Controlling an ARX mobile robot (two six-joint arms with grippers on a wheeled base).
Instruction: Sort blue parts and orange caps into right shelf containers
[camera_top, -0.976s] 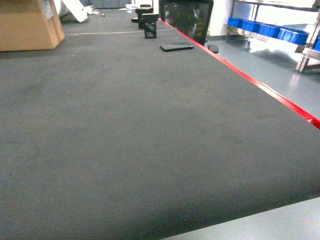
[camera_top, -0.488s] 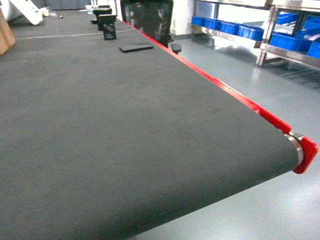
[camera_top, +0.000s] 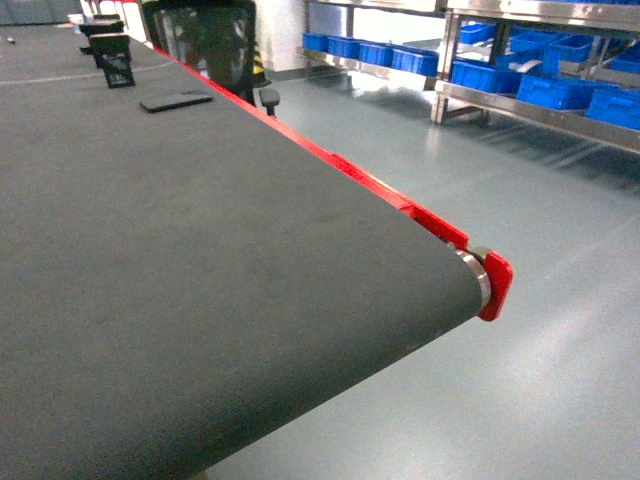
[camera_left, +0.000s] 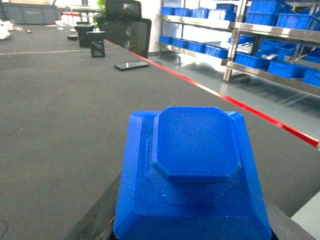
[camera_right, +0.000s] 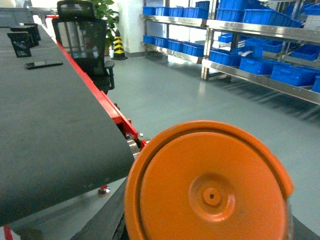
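A blue part (camera_left: 192, 170), blocky with an octagonal raised top, fills the lower left wrist view, and my left gripper (camera_left: 192, 227) is shut on it; only dark finger edges (camera_left: 100, 220) show beside it. A round orange cap (camera_right: 210, 192) fills the lower right wrist view, held in my shut right gripper (camera_right: 207, 230). The right shelf containers, bright-blue crates (camera_top: 545, 90), sit on steel shelving across the floor, also visible as crates (camera_left: 250, 60) and crates (camera_right: 295, 75). Neither gripper appears in the head view.
A dark conveyor belt (camera_top: 150, 250) with a red side rail ends at a roller (camera_top: 478, 275). A black office chair (camera_top: 205, 40) stands by the rail. A phone (camera_top: 175, 101) and black baskets (camera_top: 115, 68) lie far up the belt. Grey floor (camera_top: 520, 200) separates belt and shelves.
The head view has swung to the right: the cardboard box has left the view, the belt's end roller has appeared, and the shelves with blue crates are now larger and closer.
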